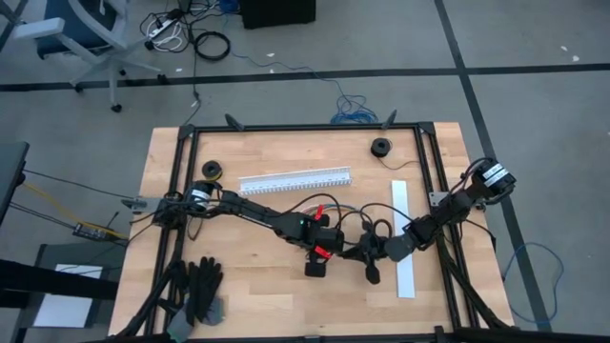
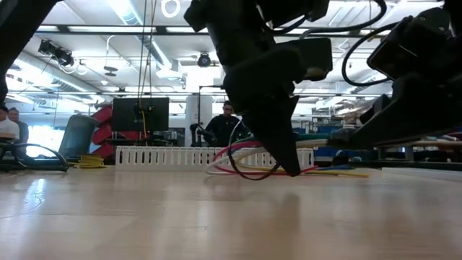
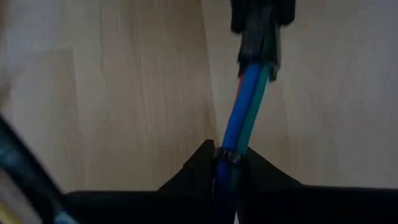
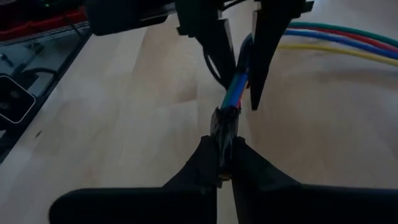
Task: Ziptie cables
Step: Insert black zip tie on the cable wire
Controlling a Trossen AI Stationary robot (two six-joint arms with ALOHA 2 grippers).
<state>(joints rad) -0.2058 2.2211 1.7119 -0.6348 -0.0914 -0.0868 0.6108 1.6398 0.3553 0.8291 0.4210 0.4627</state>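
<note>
The cables (image 4: pixel 238 87) lie bunched on the table (image 1: pixel 257 305), just in front of the white channel (image 1: pixel 294 181), their coloured lengths fanning off toward it. The left gripper (image 3: pixel 227 163) is clenched on the bundle a little way back from the dark plug end (image 3: pixel 258 25). The right gripper (image 4: pixel 224 146), facing it, is clamped on that plug end. So the step in hand looks like gathering and holding the wires taut between both grippers. Next comes a tie round the span between the grips, which calls for one gripper to let go without the bundle spreading; a dark tie band shows round the bundle at the left gripper's fingertips.
</note>
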